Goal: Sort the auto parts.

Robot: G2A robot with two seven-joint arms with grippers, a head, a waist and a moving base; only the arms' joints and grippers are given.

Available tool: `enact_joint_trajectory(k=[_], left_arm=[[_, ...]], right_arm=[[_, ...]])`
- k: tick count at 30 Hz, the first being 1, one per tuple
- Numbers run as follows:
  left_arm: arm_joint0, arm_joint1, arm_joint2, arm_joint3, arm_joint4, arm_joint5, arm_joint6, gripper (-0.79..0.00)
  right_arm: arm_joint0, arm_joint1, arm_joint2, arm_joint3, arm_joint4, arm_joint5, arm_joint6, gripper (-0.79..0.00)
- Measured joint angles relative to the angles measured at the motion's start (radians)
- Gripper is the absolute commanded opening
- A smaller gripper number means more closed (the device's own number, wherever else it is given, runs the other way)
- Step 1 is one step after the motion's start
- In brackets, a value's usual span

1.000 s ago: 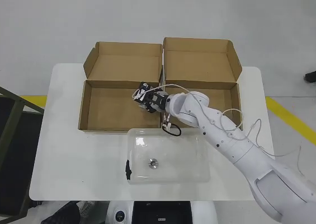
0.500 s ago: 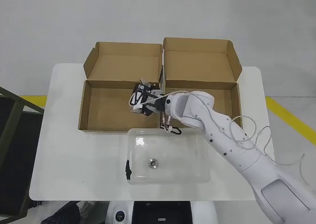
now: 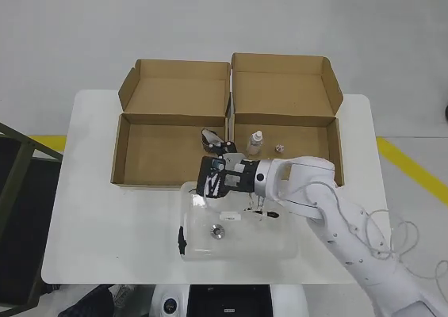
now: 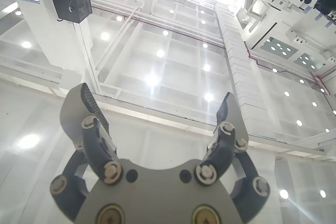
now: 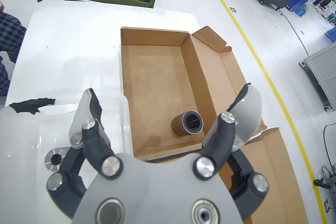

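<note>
**Auto parts sorting: both hands wide open, cylinder lying in the left box**

So the white bench (image 3: 97,198) is carrying everything. Two open cardboard boxes are sitting side by side along its far side with their lids standing up: the left box (image 3: 152,158) and the right box (image 3: 307,136). A clear plastic tub (image 3: 239,252) is sitting just on the robot's side of them, straddling the seam between the two.

The right arm (image 3: 327,210) is stretching in from the right over the far edge of the tub. The right hand (image 5: 169,93) is hanging spread wide with nothing in it, about where the tub and the two boxes are meeting. One finger is hanging over the tub and the other over the seam between the boxes. The left hand (image 4: 156,91) is pointing up at the ceiling, also spread wide and gripping nothing.

Now the parts. A dark cylinder (image 5: 187,123) is lying on its side in the left box, in the far corner next to the right box. Its open end is facing the right hand and it's lying clear of both fingers.

A small pale bottle (image 3: 254,143) is sitting in the right box near the wall it shares with the left one. A tiny roundish piece (image 3: 281,147) is lying close by, not touching it.

In the tub, a metal disc (image 3: 217,231) with a hole in the middle is lying flat. A little white tag on the right arm's cable is hanging over the tub, toward the boxes. Something black (image 3: 181,239) is sitting at the tub's left rim, and I can't tell what it is.
</note>
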Motion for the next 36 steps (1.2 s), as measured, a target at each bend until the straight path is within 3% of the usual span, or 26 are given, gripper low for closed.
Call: enact_joint_trajectory(k=[12,23,36], left_arm=[[0.0,0.0,0.0,0.0,0.0,0.0,0.0,0.0],[0.0,0.0,0.0,0.0,0.0,0.0,0.0,0.0],[0.0,0.0,0.0,0.0,0.0,0.0,0.0,0.0]], right_arm=[[-0.174,0.044,0.081,-0.12,-0.058,-0.119,-0.022,0.0],[-0.249,0.069,0.114,-0.146,-0.133,-0.196,-0.065,0.0],[-0.307,0.094,0.127,-0.142,-0.228,-0.243,-0.106,-0.062]])
